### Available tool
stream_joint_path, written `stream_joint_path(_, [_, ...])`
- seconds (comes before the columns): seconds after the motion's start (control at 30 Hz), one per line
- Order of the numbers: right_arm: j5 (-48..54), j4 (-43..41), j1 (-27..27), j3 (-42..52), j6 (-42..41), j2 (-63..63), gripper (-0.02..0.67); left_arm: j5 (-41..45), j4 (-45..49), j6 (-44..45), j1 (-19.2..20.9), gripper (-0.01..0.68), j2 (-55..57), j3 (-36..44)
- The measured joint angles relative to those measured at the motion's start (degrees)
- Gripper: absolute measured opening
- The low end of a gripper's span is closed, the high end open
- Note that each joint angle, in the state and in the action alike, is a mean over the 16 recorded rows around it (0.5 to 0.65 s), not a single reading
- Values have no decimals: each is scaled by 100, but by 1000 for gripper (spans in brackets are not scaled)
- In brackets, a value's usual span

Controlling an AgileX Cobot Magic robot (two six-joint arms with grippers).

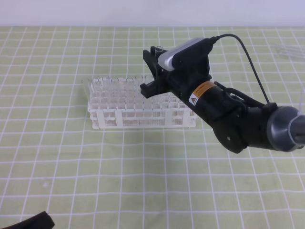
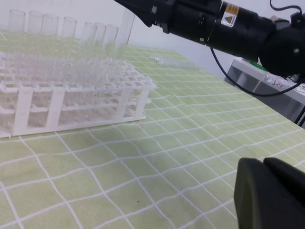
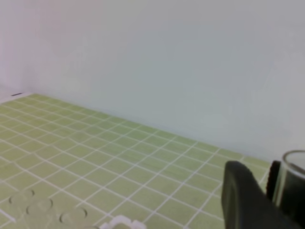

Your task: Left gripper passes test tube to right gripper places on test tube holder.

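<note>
The test tube holder (image 1: 143,107) sits on the green checked cloth (image 1: 143,181), and a row of clear tubes (image 2: 62,24) stands upright along its far side; the near cells look empty from my left wrist view. My right gripper (image 1: 151,67) hangs over the rack's right half, its jaws clamped on the test tube (image 1: 157,48), which stands upright with its open rim poking just above my fingers. In my right wrist view that rim (image 3: 295,164) shows beside one black finger (image 3: 248,198), with the rack's corner just below. My left gripper (image 2: 274,193) is low at the near left, clenched with nothing in it, well apart from the rack. Open cloth lies all around the rack's front and sides. More loose glass tubes (image 1: 288,50) lie at the far right edge.
</note>
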Motion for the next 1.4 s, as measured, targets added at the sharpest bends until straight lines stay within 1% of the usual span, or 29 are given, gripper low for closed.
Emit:
stream_joint_path(1.03, [-154, 34, 0, -26, -4, 279, 91, 4, 0, 0, 0, -2, -3, 0])
stream_joint_path(1.2, [-162, 54, 0, -26, -5, 281, 125, 9, 0, 0, 0, -2, -3, 0])
stream_joint_path(1.4, [-170, 59, 0, -26, -5, 281, 203, 0, 0, 0, 0, -2, 0, 4])
